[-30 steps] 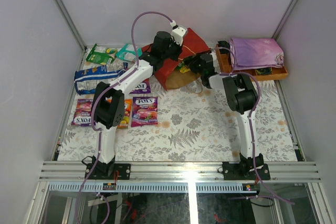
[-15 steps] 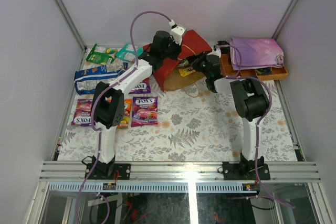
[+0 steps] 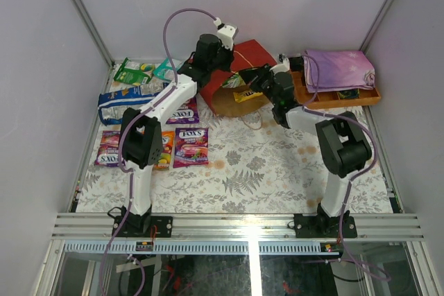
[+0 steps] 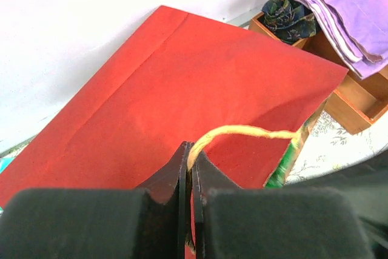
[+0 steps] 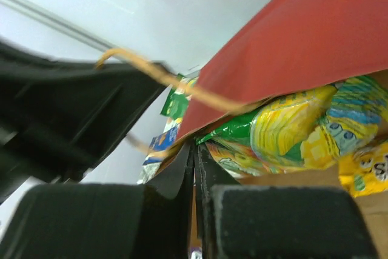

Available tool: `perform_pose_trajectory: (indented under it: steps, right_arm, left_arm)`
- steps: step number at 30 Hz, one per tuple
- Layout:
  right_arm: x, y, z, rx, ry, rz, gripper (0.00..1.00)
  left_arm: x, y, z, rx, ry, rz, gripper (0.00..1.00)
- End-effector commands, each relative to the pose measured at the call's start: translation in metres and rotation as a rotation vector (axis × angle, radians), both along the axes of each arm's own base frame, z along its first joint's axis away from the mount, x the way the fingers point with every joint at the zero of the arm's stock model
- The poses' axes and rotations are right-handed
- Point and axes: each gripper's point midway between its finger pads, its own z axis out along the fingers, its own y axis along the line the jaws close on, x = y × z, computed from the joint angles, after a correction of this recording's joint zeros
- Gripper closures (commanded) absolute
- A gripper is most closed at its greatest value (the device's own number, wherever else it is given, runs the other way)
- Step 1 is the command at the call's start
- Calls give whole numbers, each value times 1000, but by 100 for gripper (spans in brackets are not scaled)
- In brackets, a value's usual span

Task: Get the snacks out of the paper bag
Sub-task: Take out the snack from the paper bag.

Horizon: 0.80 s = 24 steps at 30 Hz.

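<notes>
The red paper bag is tipped up at the back of the table, its brown mouth facing forward. My left gripper is above it, shut on the bag's yellow string handle; the fingertips meet on the string. My right gripper is at the bag's mouth, and its jaws are shut with the corner of a green and yellow snack packet between them. Yellow and green snacks lie inside the bag. Several packets lie out on the left: Fox's bags, a blue-white bag and green bags.
A brown wooden tray with a folded purple cloth stands right of the bag, close to my right arm; both also show in the left wrist view. White walls enclose the back and sides.
My left gripper has lifted the handle up and left, tipping the bag's mouth open toward the front. My right gripper has shifted back and up at the bag's mouth.
</notes>
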Motion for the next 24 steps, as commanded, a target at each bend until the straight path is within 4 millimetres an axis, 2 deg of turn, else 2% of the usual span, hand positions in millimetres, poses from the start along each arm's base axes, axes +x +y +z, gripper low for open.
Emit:
perform_pose_trajectory:
  steps: [1,6,10,13,17,20,21,24]
  right_arm:
    - [-42,10,84,22,-197,54,100]
    - [-85,4,75,-37,-129,80,100]
    - [-118,-20,67,-96,-78,55,100]
    - [-146,-52,71,-169,-33,-28,100]
    - [-180,-108,54,-304,77,-194,100]
    - [-212,-148,44,-387,165,-292,100]
    - [-226,-162,34,-427,220,-322,100]
    - [-254,-195,23,-481,307,-418,100]
  left_arm:
    - [11,5,9,-38,-3,38,100]
    - [10,6,12,-42,-9,42,100]
    - [9,6,12,-40,-8,41,100]
    - [7,8,12,-34,-6,41,100]
    - [3,12,11,-20,-6,48,100]
    - [1,15,11,-5,-4,57,100]
    - [1,16,11,0,-4,59,100]
    - [-1,18,11,5,-1,57,100]
